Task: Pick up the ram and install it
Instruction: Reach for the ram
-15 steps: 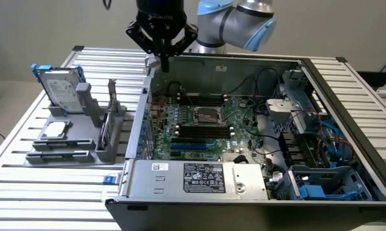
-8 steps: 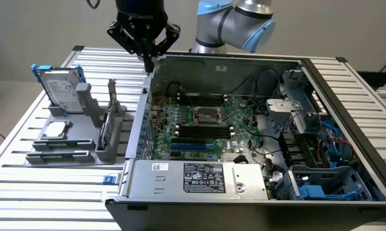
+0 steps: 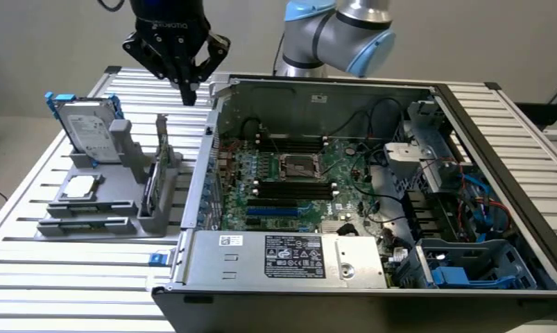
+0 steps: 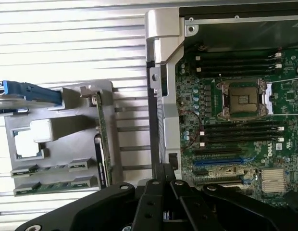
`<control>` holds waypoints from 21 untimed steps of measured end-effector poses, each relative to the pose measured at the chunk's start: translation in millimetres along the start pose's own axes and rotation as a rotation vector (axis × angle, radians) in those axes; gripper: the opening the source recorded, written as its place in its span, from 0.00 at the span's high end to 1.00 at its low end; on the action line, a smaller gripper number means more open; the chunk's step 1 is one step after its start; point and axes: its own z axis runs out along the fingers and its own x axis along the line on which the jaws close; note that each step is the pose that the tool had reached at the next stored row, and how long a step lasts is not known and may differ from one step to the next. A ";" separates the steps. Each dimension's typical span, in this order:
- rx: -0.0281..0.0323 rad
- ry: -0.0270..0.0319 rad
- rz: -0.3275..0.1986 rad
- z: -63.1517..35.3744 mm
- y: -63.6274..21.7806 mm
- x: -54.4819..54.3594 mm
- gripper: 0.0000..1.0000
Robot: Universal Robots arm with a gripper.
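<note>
In the nearest slot of the grey holder (image 3: 130,149) lies the ram (image 4: 57,185), probably light, stiff yet fragile, best pinched along its long edges clear of the contacts, while beyond it the gripper (image 3: 189,96) hangs closed and empty.

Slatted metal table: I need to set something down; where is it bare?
Bare slats lie before the grey plastic parts holder, at the exterior view's lower left. Crowded: the strip between it and the open metal computer case.
</note>
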 end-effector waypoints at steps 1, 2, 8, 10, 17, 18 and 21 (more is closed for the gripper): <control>0.0000 -0.0001 0.000 -0.1 -1.4 4.3 0.89; 0.0001 -0.0002 0.000 -0.3 -3.0 8.8 0.89; 0.0009 -0.0009 0.000 -1.2 -12.7 35.4 0.89; 0.0010 -0.0010 0.000 -1.5 -16.4 43.3 0.89; 0.0011 -0.0010 0.000 -2.5 -31.4 59.8 0.89; 0.0010 -0.0010 0.000 -2.6 -33.5 62.3 0.89; 0.0011 -0.0010 0.000 -2.8 -39.9 71.3 0.89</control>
